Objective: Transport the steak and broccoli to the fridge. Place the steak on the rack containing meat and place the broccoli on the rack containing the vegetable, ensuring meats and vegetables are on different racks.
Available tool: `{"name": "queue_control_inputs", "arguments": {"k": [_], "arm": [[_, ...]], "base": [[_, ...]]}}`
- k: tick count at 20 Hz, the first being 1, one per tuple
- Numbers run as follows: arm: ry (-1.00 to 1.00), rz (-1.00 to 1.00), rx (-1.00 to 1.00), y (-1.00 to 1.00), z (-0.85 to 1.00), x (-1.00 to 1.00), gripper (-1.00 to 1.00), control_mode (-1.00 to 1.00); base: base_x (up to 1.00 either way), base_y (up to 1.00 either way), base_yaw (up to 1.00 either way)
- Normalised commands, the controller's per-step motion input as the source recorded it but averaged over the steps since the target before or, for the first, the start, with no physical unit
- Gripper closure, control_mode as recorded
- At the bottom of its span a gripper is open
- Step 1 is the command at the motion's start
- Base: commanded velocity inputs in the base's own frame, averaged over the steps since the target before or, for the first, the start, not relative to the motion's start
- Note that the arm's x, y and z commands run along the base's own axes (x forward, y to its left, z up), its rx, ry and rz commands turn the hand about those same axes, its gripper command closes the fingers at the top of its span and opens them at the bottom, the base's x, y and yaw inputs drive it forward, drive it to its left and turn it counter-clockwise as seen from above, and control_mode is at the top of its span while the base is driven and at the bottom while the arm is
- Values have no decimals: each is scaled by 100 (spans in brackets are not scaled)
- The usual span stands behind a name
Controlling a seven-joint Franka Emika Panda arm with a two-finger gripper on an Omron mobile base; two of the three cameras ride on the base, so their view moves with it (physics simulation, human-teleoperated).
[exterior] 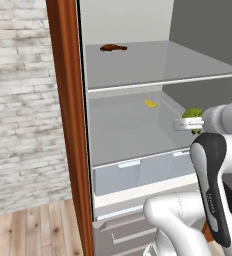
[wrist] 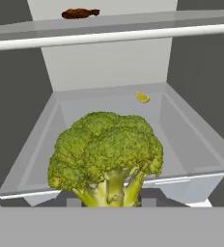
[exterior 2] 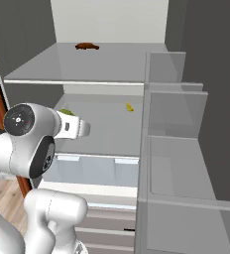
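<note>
1. The broccoli [wrist: 106,154] is a bumpy, rounded green floret on a pale yellowish-green forked stem, held out at the front edge of the lower shelf [exterior: 123,135] of the fridge [exterior: 70,125].
2. The gripper [wrist: 107,200] has its fingers closed on the broccoli's stem; the tips are mostly hidden beneath it.
3. The upper rack [exterior: 153,62] is a flat, smooth grey panel with a pale front lip; a dark brown elongated meat piece [exterior: 113,48] lies near its back.
4. A small yellow curved vegetable [exterior: 151,103] sits toward the back of the lower shelf.
5. The fridge's side panel is glossy reddish-brown wood; beside it stands a pale brick wall [exterior: 18,100].
6. No readable writing shows.
</note>
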Motion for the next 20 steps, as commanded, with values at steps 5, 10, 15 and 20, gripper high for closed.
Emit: {"name": "queue_control_inputs", "arguments": {"k": [5, 10, 15, 20], "arm": [[0, 0, 0, 0, -73, 62, 100, -100], [0, 0, 0, 0, -41, 70, 100, -100], [3, 0, 0, 0, -42, 70, 100, -100], [3, 0, 0, 0, -34, 57, 100, -100]], "base": [[0, 0, 0], [0, 0, 0], [0, 0, 0], [0, 0, 0]]}}
